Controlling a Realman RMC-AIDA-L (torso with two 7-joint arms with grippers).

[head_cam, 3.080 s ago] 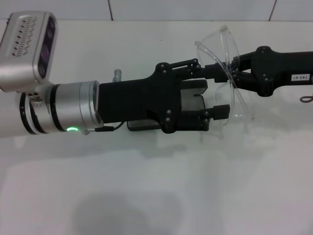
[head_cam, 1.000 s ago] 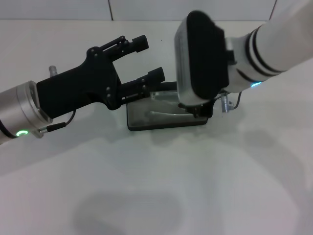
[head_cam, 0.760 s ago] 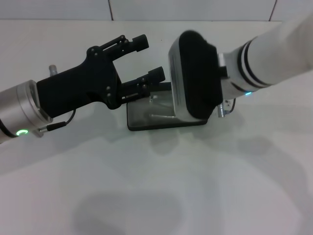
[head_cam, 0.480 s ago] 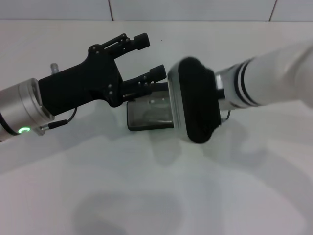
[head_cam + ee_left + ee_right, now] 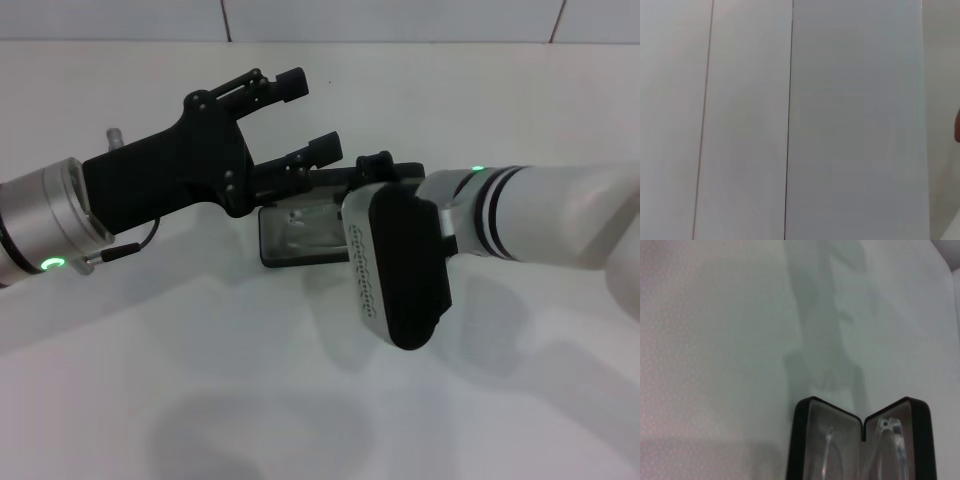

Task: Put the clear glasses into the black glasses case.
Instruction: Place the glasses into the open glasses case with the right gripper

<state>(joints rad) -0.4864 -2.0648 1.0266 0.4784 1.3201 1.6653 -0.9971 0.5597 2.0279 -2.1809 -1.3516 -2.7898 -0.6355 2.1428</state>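
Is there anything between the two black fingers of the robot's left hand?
No. In the head view the left gripper is open, with only bare white table between its fingers, just behind the black glasses case.

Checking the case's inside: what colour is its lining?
Grey, inside the black glasses case; the right wrist view shows it best.

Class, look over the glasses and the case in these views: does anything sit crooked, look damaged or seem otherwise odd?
Nothing stands out. The black glasses case lies open on the white table, and the clear glasses rest inside it on the grey lining. The left gripper is beside the case with its jaws open. The right gripper's fingers are hidden behind its wrist.
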